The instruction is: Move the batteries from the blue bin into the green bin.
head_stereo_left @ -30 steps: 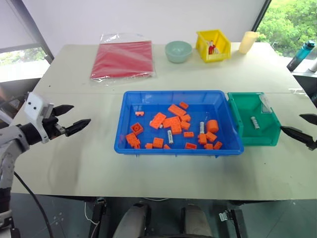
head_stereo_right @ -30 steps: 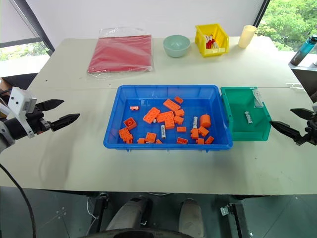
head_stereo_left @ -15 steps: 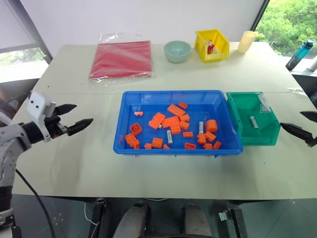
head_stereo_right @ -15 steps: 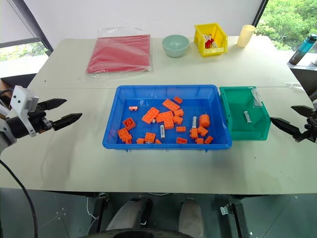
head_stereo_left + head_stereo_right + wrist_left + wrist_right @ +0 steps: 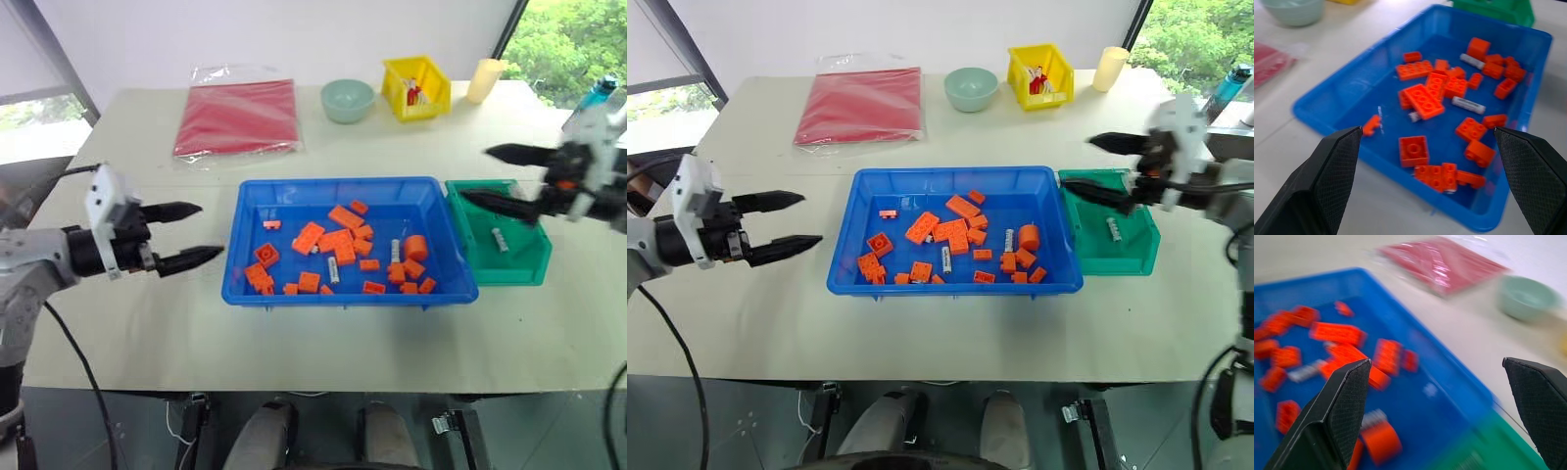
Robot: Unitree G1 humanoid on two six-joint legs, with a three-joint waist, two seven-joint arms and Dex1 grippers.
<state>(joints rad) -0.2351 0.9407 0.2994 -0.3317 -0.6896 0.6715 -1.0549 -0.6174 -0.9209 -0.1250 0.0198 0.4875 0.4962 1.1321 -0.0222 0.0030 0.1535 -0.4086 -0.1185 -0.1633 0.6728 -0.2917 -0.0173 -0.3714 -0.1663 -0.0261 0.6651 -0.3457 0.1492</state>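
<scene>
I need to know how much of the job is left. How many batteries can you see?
3. Two lie in the blue bin among the orange bricks: one mid-tray, one further right. One lies in the green bin, at. Bricks may hide more.

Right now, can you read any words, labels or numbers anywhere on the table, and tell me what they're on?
None can be read.
Batteries in the blue bin: dark markings, too blurred to read.
Green bin: clear label tab, nothing legible on it.
</scene>
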